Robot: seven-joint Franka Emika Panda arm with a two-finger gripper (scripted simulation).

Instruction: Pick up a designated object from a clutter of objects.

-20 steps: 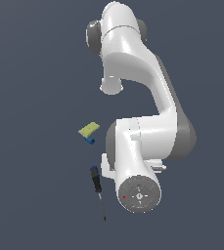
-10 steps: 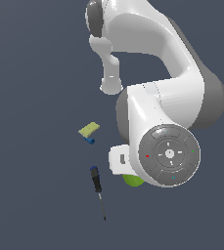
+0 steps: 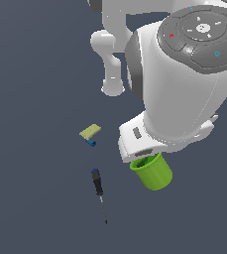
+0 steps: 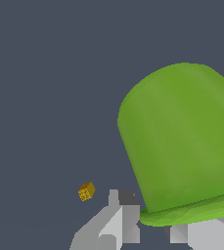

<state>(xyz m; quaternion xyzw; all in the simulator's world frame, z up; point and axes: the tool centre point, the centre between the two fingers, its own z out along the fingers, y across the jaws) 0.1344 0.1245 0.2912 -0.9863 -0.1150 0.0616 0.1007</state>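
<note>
Since the fingers (image 4: 152, 229) pinch the green cup (image 3: 152, 171) at its rim, its body hangs tilted below them.

the arm (image 3: 179, 79) looms large, wrist pointing down, jaws closed on the cup's (image 3: 152, 171) rim.

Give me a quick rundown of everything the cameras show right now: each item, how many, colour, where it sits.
Cup: one, lime green, tucked under the arm's wrist, rim toward the pincer.
Screwdriver: one, black-and-blue handle, lying flat to the exterior view's left of the cup.
Flat block: one, pale yellow-green with a blue piece, beyond the screwdriver.
Tiny block: one, yellow, seen only in the wrist view, apart from the cup.
Surface: dark grey-blue.
Arm: one, white, filling the exterior view's upper right.
Pincer: grey fingers at the cup's rim; grip unclear.
</note>
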